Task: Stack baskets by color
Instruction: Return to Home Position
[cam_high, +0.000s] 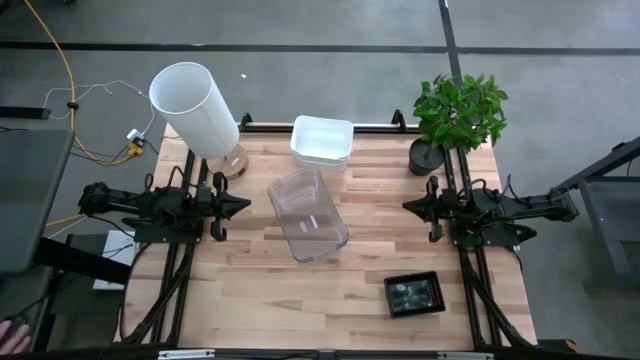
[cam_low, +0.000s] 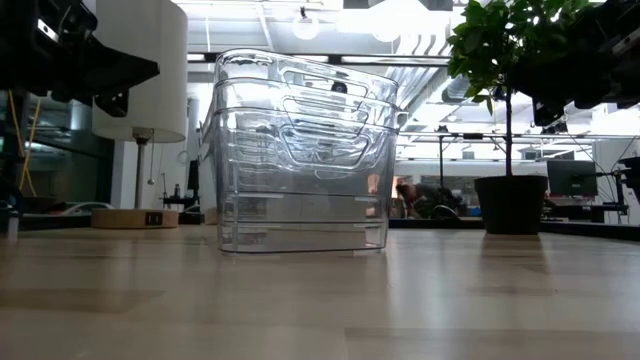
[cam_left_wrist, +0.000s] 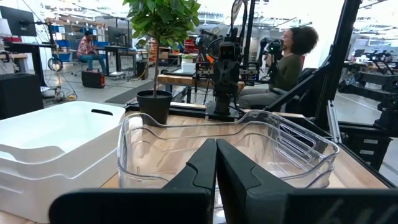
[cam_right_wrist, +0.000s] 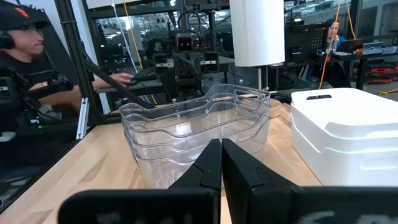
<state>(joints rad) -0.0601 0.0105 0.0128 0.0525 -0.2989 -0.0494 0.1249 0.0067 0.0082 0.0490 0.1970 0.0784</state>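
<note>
Three stacks looked finished: white stack (cam_high: 322, 142) behind clear stack (cam_high: 310, 215), black stack (cam_high: 414, 294) front-right; left gripper (cam_high: 243, 205) and right gripper (cam_high: 408, 206) flanked it, clenched empty, homing, with only parking left.

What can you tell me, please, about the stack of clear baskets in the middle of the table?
The clear baskets are see-through plastic bins with rounded corners and wavy rims, nested upright, three rims showing. The stack stands empty at the middle of the wooden table, beside the white baskets; nothing grips it.
</note>
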